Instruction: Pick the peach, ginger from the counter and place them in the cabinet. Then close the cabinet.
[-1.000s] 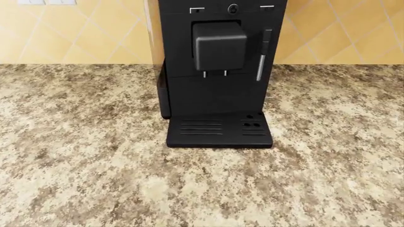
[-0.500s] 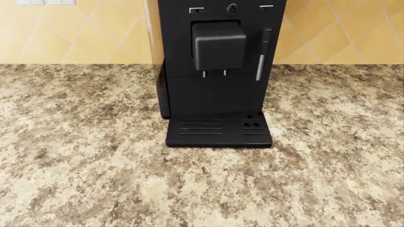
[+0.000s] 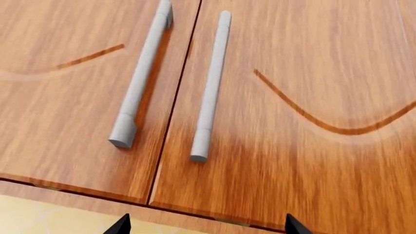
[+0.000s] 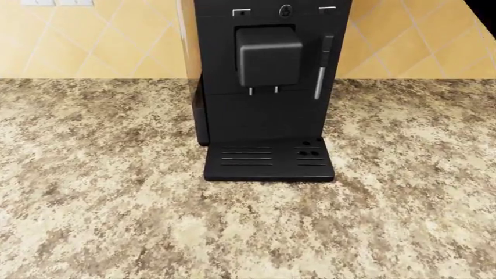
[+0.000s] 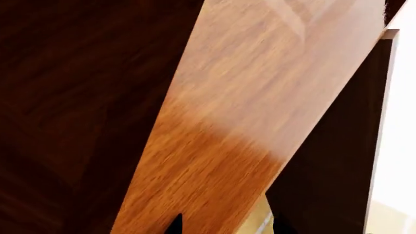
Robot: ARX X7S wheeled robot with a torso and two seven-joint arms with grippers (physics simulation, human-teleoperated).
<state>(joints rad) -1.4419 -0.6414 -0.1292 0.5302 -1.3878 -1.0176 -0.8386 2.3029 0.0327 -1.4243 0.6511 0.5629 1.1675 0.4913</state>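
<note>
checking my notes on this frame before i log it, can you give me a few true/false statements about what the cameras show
1. A black coffee machine stands on the speckled counter. True.
2. The peach and the ginger lie on the counter in front of the machine. False: neither shows in any view.
3. The left wrist view faces two wooden cabinet doors with grey bar handles side by side. True.
4. Those two doors stand wide open. False: they sit flush, with only a thin seam between them.
5. The left gripper holds a handle. False: only its two dark fingertips show at the picture's edge, apart, with nothing between them.
6. The wall behind the machine is yellow tile. True.
</note>
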